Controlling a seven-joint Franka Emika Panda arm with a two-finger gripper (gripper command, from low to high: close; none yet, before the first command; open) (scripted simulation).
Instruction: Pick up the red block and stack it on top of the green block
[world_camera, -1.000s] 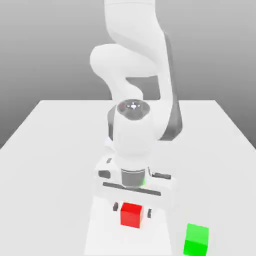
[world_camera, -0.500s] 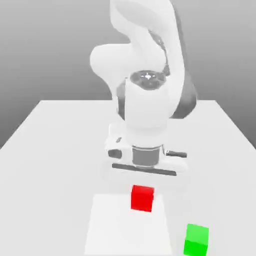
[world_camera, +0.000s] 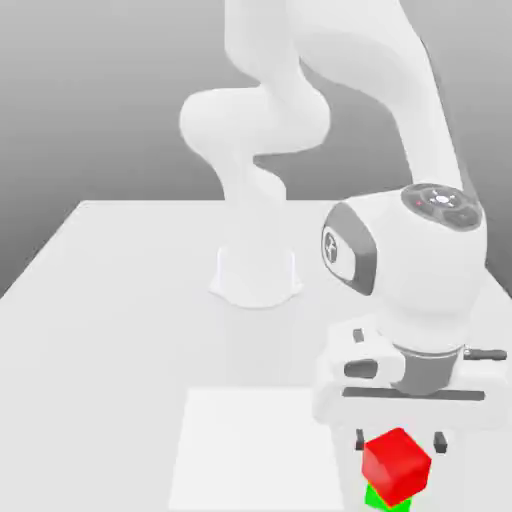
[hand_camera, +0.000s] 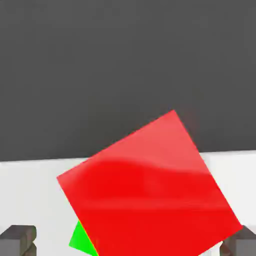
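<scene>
The red block (world_camera: 396, 463) sits on the green block (world_camera: 377, 499), turned at an angle to it. The gripper (world_camera: 399, 438) stands wide around the red block, its fingertips (world_camera: 438, 439) apart from it

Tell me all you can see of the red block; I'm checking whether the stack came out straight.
The red block is a small, plain, bright-red cube with matte faces. It sits above the green block, covering most of it, so just a green sliver peeks out beneath. It looks rotated, and possibly tilted, relative to the green one. The gripper is above it, and the fingers stand spread on either side, apparently clear of its faces.
</scene>
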